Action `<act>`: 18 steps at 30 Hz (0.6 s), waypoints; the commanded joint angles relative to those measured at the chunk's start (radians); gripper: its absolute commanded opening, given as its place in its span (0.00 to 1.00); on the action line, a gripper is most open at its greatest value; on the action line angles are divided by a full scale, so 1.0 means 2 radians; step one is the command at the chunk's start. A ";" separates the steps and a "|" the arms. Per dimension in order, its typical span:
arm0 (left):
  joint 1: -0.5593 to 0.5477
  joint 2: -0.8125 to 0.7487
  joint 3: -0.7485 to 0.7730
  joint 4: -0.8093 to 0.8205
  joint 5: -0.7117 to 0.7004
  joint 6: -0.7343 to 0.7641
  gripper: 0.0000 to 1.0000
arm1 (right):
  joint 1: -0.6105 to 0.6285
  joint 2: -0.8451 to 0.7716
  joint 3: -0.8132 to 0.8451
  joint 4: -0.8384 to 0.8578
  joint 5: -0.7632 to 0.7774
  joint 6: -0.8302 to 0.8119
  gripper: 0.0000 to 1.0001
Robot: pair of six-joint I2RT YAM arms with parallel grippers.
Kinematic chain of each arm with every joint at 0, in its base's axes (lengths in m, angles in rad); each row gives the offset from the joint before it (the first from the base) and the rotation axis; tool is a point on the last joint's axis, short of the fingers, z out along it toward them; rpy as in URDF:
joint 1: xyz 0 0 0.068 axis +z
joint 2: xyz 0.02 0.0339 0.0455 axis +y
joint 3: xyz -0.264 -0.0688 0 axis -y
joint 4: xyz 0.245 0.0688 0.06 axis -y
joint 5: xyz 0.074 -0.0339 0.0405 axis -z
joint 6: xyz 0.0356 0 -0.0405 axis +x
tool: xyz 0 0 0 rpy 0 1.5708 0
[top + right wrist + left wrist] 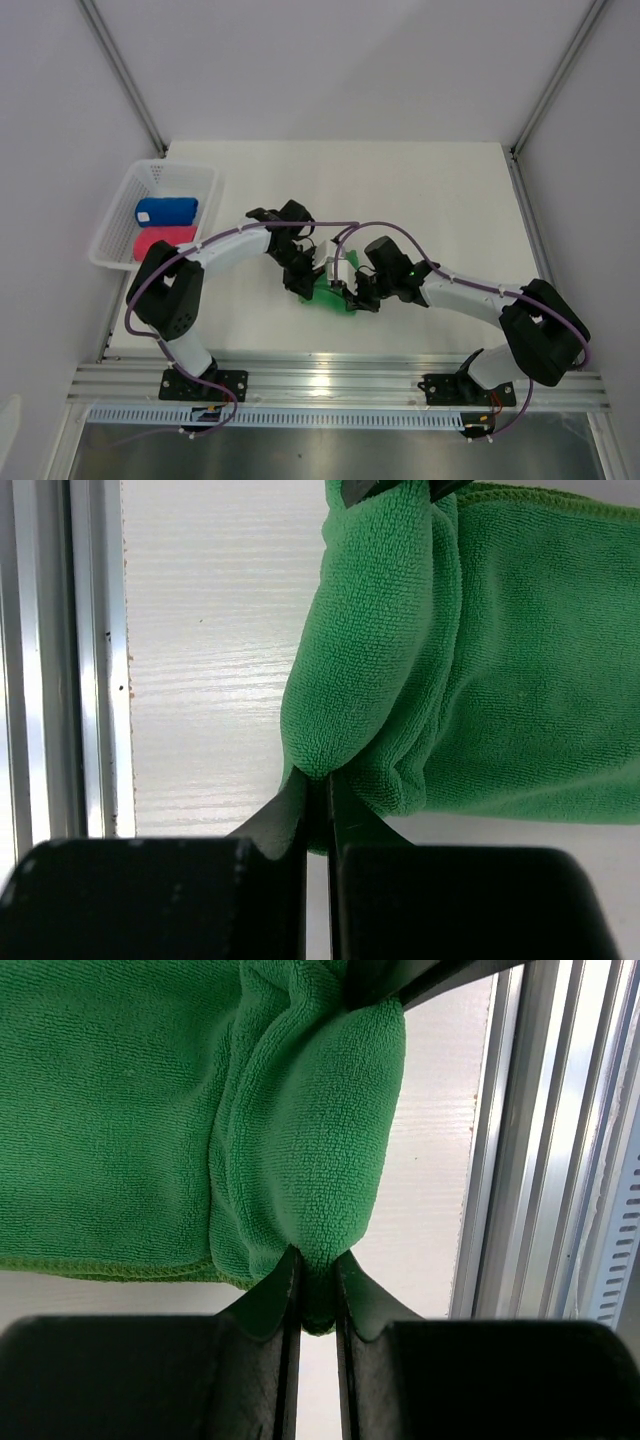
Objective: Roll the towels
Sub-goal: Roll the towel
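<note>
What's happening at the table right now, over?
Left gripper and right gripper shut on green towel. Blue towel and pink towel rolled, in basket. Nothing in the way.

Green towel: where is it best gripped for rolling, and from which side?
Grip the green towel by its raised, bunched fold nearest the rail, coming in from the fold's ends, as the left gripper and right gripper do. That fold stands thick enough to pinch; the rest lies flat.

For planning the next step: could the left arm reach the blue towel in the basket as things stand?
Probably not yet. The left jaws are shut on the green towel; the way to the blue towel in the basket looks free.
</note>
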State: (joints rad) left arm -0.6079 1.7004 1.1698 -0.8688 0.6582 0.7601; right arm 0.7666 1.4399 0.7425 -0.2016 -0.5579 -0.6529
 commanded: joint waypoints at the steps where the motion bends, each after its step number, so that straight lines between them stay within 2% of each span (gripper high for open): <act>1: 0.001 0.001 0.019 -0.006 0.022 0.020 0.15 | 0.003 0.002 0.012 0.017 -0.006 0.028 0.00; 18: 0.005 -0.008 -0.005 0.008 0.010 0.010 0.17 | -0.004 0.004 0.026 -0.020 -0.028 0.013 0.00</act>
State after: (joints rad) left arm -0.6056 1.7023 1.1629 -0.8703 0.6582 0.7647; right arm 0.7677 1.4403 0.7452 -0.2180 -0.5758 -0.6392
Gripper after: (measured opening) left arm 0.172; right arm 0.033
